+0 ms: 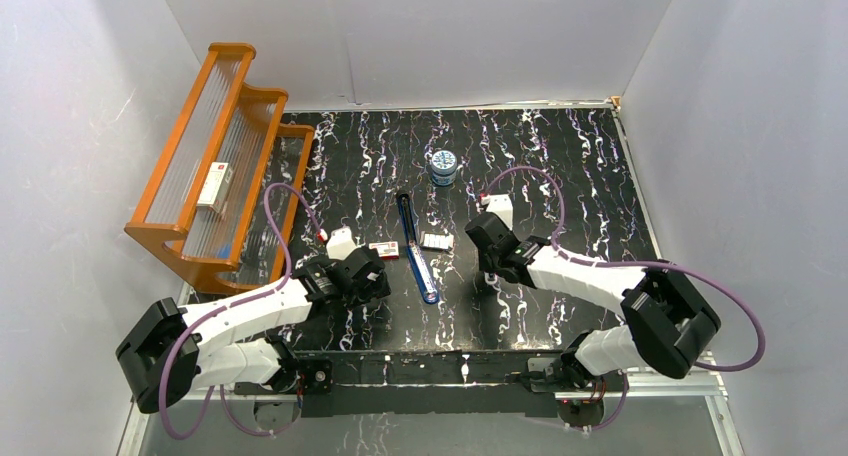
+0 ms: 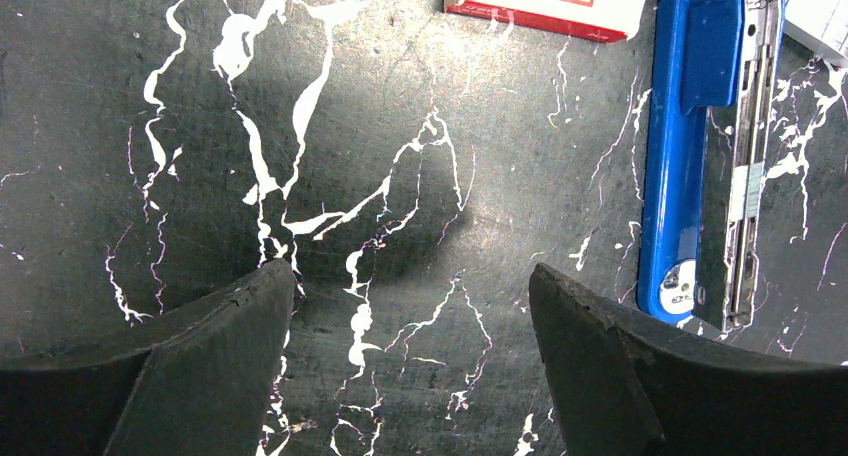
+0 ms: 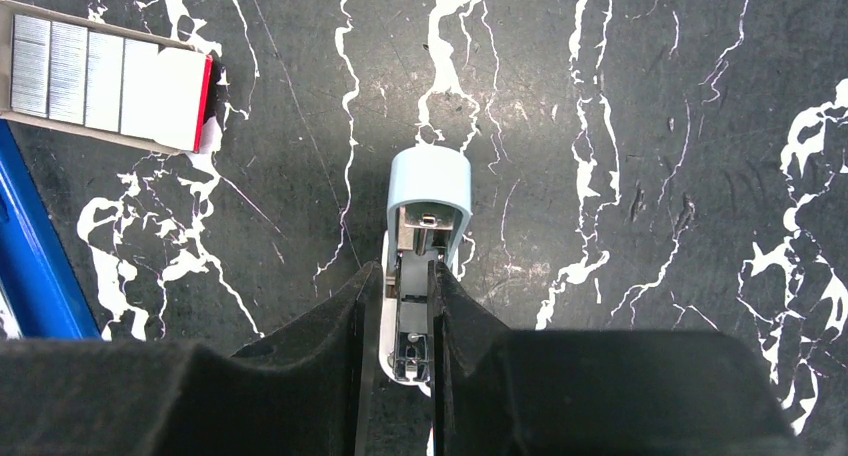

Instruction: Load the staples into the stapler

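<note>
right wrist view: my right gripper [image 3: 405,278] is part open over the light-blue tool [image 3: 430,181]; left gripper [image 2: 408,276] open. next, likely: close on it, fetch staples [image 3: 100,71] for stapler [image 2: 680,146].

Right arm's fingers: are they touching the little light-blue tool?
Not yet. The right wrist view shows both right fingers part open over the light-blue tool, not pressed against it.

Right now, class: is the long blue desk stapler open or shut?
Open: the long blue desk stapler lies flat, its metal rail exposed beside the blue body.
</note>
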`<action>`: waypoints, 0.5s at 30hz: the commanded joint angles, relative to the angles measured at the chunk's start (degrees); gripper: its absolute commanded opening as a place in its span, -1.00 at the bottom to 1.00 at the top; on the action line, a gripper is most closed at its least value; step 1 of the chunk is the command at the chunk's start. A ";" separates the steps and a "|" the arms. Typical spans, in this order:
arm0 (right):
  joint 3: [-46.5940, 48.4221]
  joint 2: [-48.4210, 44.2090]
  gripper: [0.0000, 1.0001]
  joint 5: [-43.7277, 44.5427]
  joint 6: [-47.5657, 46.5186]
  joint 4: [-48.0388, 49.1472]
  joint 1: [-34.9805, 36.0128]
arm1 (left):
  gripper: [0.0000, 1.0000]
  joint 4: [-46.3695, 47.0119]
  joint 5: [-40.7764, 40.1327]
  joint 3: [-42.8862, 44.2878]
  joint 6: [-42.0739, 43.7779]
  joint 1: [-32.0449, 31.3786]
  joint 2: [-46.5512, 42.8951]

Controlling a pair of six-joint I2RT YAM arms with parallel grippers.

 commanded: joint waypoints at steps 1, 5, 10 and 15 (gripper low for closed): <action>2.18 1.17 -0.36 0.33 -0.79 2.80 0.23 | 0.70 -0.58 -2.05 1.01 -0.07 0.23 -0.76; 1.84 1.47 -0.36 -0.85 -0.57 2.81 0.23 | 0.70 -0.54 -2.13 1.20 0.21 0.24 -0.68; 1.27 1.23 -0.43 -1.94 -0.19 2.70 0.23 | 0.70 -0.59 -2.04 1.17 0.22 0.22 -0.59; 0.93 0.44 -0.45 -2.02 0.38 1.75 0.23 | 0.70 -0.61 -1.90 1.02 0.00 0.19 -0.81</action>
